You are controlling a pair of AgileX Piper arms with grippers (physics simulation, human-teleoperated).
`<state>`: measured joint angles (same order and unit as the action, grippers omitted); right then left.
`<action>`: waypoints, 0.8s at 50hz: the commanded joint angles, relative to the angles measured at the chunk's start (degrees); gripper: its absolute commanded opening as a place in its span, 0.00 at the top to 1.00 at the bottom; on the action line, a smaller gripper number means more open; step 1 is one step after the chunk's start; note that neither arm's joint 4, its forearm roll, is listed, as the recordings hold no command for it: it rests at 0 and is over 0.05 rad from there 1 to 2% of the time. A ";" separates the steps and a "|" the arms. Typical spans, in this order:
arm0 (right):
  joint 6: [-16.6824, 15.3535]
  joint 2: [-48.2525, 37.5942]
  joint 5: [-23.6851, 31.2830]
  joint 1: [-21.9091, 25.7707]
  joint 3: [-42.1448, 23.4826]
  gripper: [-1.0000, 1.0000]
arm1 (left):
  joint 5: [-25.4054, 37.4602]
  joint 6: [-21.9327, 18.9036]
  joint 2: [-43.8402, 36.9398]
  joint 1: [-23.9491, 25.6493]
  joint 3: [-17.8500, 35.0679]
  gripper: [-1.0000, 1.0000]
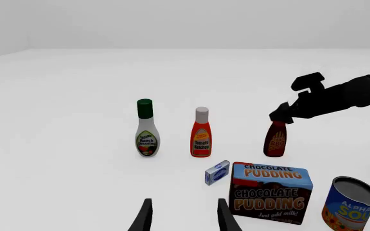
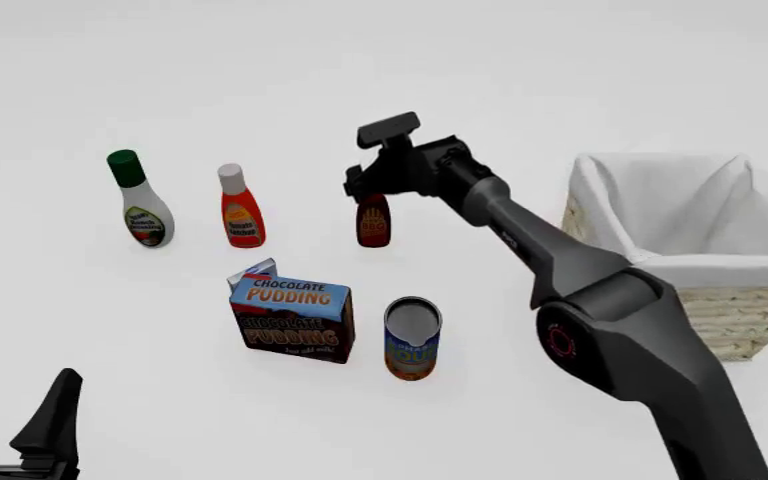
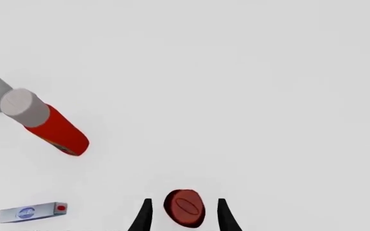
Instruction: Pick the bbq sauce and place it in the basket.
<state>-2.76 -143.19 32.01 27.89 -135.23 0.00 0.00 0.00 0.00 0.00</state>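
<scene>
There were three bottles (image 2: 241, 208), one pudding box (image 2: 292, 317), one soup can (image 2: 412, 338), one small blue packet (image 1: 217, 172), one basket (image 2: 684, 250).

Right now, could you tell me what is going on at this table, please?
The right arm has reached out over the small dark maroon-brown BBQ sauce bottle with a red cap. The right hand is open, with a finger on either side of the cap, so the bottle is not gripped yet and stands upright on the white table. The large woven wicker basket with white cloth lining waits to the right. The left hand is open and idle at the near edge.
</scene>
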 commanded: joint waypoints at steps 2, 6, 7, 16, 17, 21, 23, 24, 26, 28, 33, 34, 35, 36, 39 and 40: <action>0.20 -0.57 -0.25 0.15 0.77 0.00 | 0.00 0.00 0.00 0.00 0.00 0.00; 0.15 -0.73 -0.34 -0.05 1.12 0.00 | 0.00 0.00 0.00 0.00 0.00 0.00; 0.19 -0.64 -0.53 -0.06 1.40 0.00 | 0.00 0.00 0.00 0.00 0.00 0.00; 0.20 -0.69 -0.81 -0.17 2.60 0.00 | 0.00 0.00 0.00 0.00 0.00 0.00; 0.17 -0.71 -0.83 -0.17 2.68 0.00 | 0.00 0.00 0.00 0.00 0.00 0.00; 0.13 -2.54 1.06 -0.08 -0.66 0.00 | 0.00 0.00 0.00 0.00 0.00 0.00; 0.06 -3.72 2.26 -0.13 -3.17 0.00 | 0.00 0.00 0.00 0.00 0.00 0.00; 0.06 -3.83 2.38 -0.14 -3.40 0.00 | 0.00 0.00 0.00 0.00 0.00 0.00; -0.14 -5.20 3.92 -0.13 -6.47 0.00 | 0.00 0.00 0.00 0.00 0.00 0.00; -0.50 -6.03 4.80 -0.37 -8.52 1.00 | 0.00 0.00 0.00 0.00 0.00 0.00; -0.67 -7.67 6.87 -0.38 -12.63 1.00 | 0.00 0.00 0.00 0.00 0.00 0.00; -0.67 -7.77 6.99 -0.38 -12.85 1.00 | 0.00 0.00 0.00 0.00 0.00 0.00; -0.60 -7.81 7.05 -0.42 -13.06 1.00 | 0.00 0.00 0.00 0.00 0.00 0.00; -0.63 -7.84 7.13 -0.41 -13.22 1.00 | 0.00 0.00 0.00 0.00 0.00 0.00; -0.55 -7.40 6.89 -0.45 -12.81 1.00 | 0.00 0.00 0.00 0.00 0.00 0.00; -0.58 -7.00 6.64 -0.45 -12.27 1.00 | 0.00 0.00 0.00 0.00 0.00 0.00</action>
<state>-3.84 -149.24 37.41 27.83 -144.31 0.00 0.00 0.00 0.00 0.00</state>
